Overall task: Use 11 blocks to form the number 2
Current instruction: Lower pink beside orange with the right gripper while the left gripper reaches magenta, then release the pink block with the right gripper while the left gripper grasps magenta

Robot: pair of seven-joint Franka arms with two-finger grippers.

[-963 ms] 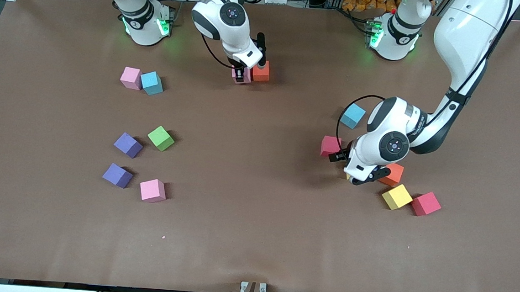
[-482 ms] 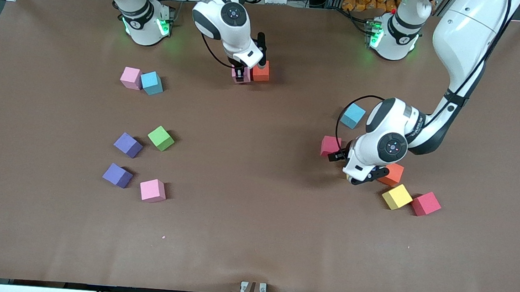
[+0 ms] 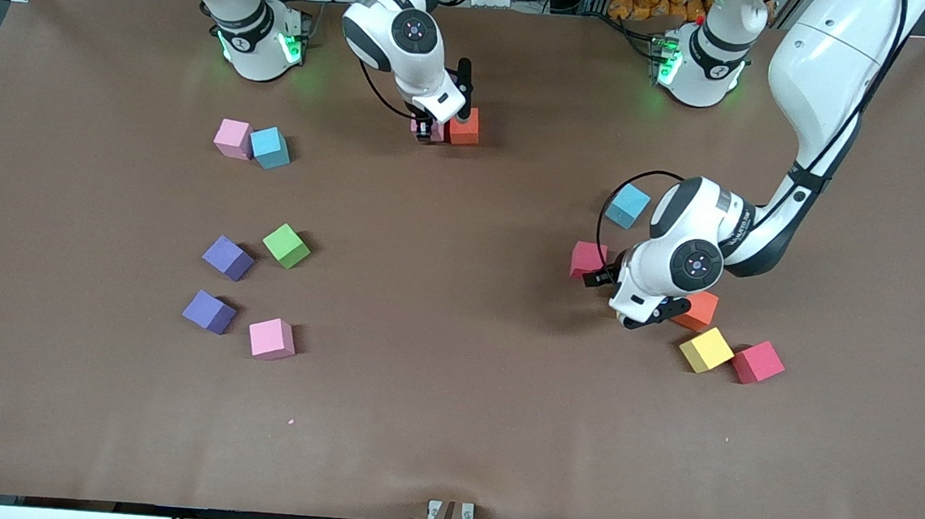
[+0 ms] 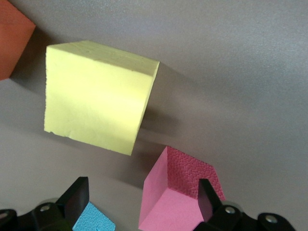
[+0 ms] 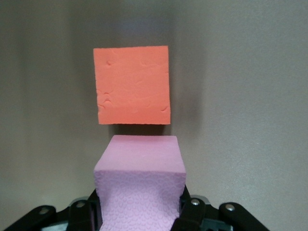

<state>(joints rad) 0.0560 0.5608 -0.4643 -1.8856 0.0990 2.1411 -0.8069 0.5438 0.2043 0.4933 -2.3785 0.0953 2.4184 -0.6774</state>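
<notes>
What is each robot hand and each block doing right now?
Right gripper: shut on a pink block, beside an orange block.
Left gripper: open, over a yellow block, holding nothing.
Other pink blocks: resting loose.
Purple blocks: loose.
Green block: loose.
Crimson blocks: loose.

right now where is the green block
In the front view the green block sits on the table toward the right arm's end, beside a purple block and farther from the camera than a pink block.
</notes>
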